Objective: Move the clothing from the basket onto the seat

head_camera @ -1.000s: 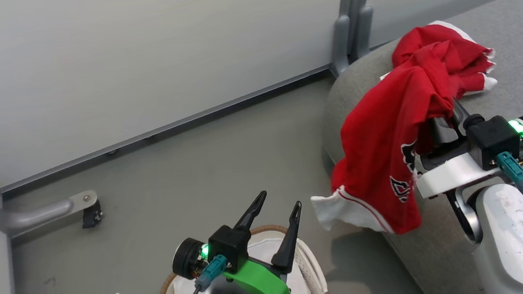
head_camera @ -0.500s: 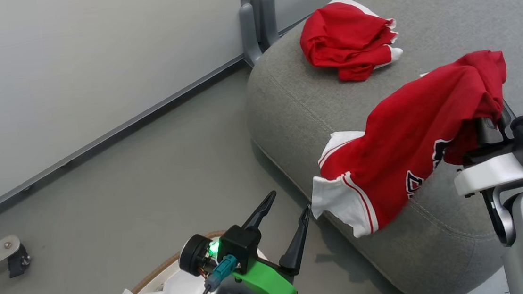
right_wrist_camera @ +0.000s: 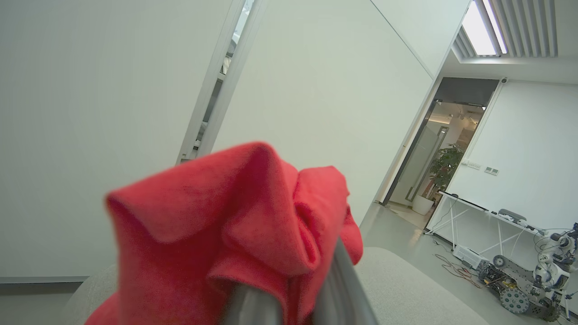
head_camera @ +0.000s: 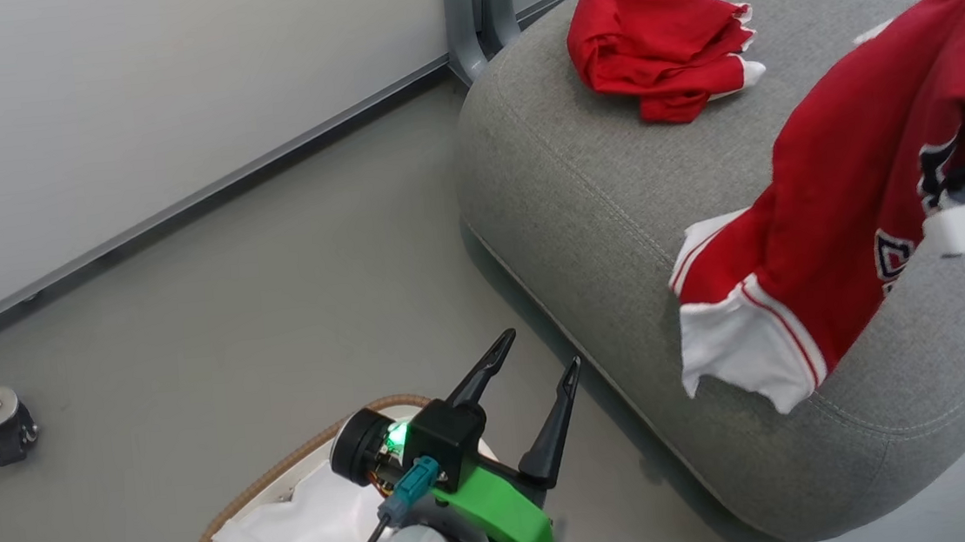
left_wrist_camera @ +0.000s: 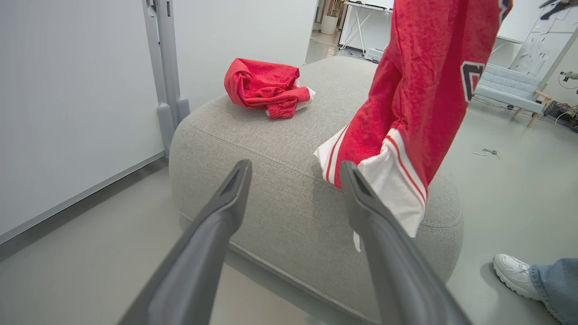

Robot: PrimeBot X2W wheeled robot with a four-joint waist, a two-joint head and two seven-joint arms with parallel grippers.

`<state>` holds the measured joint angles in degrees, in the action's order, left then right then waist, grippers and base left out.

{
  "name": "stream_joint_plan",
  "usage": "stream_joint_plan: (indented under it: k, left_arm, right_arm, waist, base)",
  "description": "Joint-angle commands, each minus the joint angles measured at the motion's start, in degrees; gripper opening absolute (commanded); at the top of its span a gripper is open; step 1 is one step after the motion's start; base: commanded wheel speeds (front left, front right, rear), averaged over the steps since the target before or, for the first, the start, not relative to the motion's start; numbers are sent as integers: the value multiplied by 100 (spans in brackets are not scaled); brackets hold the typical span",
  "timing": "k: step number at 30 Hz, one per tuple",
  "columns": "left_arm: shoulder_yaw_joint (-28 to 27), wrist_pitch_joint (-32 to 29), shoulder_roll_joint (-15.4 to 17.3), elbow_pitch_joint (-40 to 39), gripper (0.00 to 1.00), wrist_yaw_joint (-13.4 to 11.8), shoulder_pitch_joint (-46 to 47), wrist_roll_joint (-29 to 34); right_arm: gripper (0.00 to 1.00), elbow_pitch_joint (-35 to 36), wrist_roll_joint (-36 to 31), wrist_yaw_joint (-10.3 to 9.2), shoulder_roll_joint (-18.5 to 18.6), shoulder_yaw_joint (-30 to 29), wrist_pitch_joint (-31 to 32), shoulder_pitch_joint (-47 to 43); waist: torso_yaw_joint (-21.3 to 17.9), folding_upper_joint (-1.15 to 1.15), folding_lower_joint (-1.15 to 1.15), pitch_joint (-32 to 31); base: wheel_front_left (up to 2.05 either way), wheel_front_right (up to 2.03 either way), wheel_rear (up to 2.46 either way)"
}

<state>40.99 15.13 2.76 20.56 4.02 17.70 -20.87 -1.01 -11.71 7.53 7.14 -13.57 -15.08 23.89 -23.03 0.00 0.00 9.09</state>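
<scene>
Red jersey (head_camera: 836,214), soft knit, white cuffs with thin red stripes, hangs limp over the big rounded grey woven seat (head_camera: 580,184); cuff contact with the seat unclear. Right gripper (right_wrist_camera: 295,293) is pinched tight on a bunched fold. Dark white-edged lettering is creased and unreadable. Crumpled red white-trimmed shorts (head_camera: 654,38) lie on the seat's far end. Left gripper (head_camera: 542,349), fingers spread wide and empty, hovers above the oval white basket (head_camera: 290,462) with a brown woven rim.

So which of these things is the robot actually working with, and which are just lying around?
Part of the job: jersey, shorts, seat, basket.
Just around: a person's white shoe, wall post, pale bench.
</scene>
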Motion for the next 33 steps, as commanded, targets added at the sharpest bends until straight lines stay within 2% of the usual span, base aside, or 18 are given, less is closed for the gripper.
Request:
stream_joint_plan:
  k: [1, 4, 14, 19, 24, 33]
  left_arm:
    - [-19, 2, 24, -26, 100, 31, 126, 75]
    - [-29, 1, 24, -139, 100, 62, 214, 140]
    - [23, 1, 26, -473, 100, 178, 701, 473]
    - [-45, 2, 25, -514, 100, 218, 953, 611]
    - [-224, 2, 23, -581, 100, 240, 998, 665]
    - [-340, 2, 27, -504, 100, 270, 993, 785]
  right_arm:
    - [0, 51, -51, -8, 163, -62, -13, 247]
    - [0, 31, -69, -8, 517, -199, -13, 714]
    - [0, -821, 107, -8, 1808, -903, -13, 2317]
    - [0, -1349, 34, -8, 2079, -1147, -12, 2801]
    - [0, -1991, -177, -8, 1954, -1073, -12, 3012]
    - [0, -2851, -543, -8, 1301, -1409, -13, 2776]
  waist:
    - [196, 0, 0, 252]
    - [339, 0, 0, 494]
    - [1010, 0, 0, 1560]
    - [1374, 0, 0, 2001]
    - [1539, 0, 0, 2314]
    - [1544, 0, 0, 2582]
  base:
    - [0, 0, 0]
    - [0, 0, 0]
    - [0, 0, 0]
    - [0, 0, 0]
    - [0, 0, 0]
    - [0, 0, 0]
